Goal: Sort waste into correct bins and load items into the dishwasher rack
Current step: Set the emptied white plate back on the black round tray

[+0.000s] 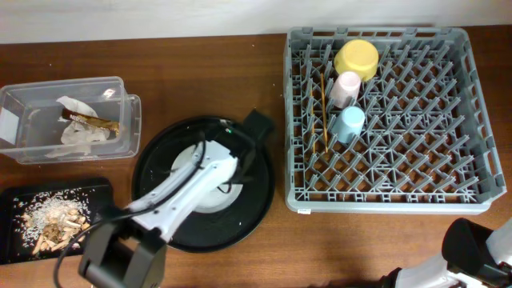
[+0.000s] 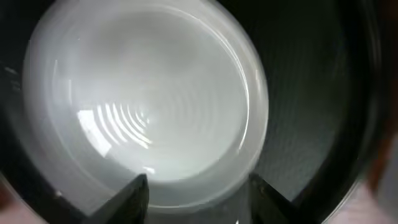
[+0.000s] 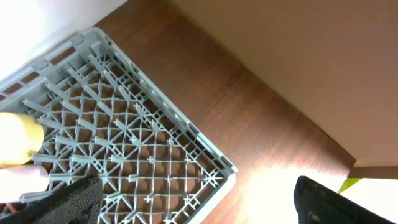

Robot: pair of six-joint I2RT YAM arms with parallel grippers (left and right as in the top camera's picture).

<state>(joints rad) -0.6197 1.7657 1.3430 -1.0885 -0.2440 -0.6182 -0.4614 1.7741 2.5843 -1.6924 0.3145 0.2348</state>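
The round grey-white plate (image 1: 218,197) lies on the round black tray (image 1: 256,200). My left gripper (image 2: 199,196) is open right over the plate (image 2: 143,106), its fingers still clear above it. The grey dishwasher rack (image 1: 472,104) holds the yellow bowl (image 1: 357,58), pink cup (image 1: 346,86), light-blue cup (image 1: 349,124) and chopsticks (image 1: 324,112). The clear box (image 1: 24,128) holds tissues (image 1: 80,134) and the brown wrapper (image 1: 96,122). The flat black tray (image 1: 16,200) holds food scraps (image 1: 52,220). My right gripper (image 3: 202,205) is open and empty above the rack's corner (image 3: 155,143).
The left arm (image 1: 184,188) lies across the round tray and hides much of the plate. The right arm (image 1: 480,248) sits at the front right edge, below the rack. Bare wooden table (image 1: 208,72) lies between box and rack.
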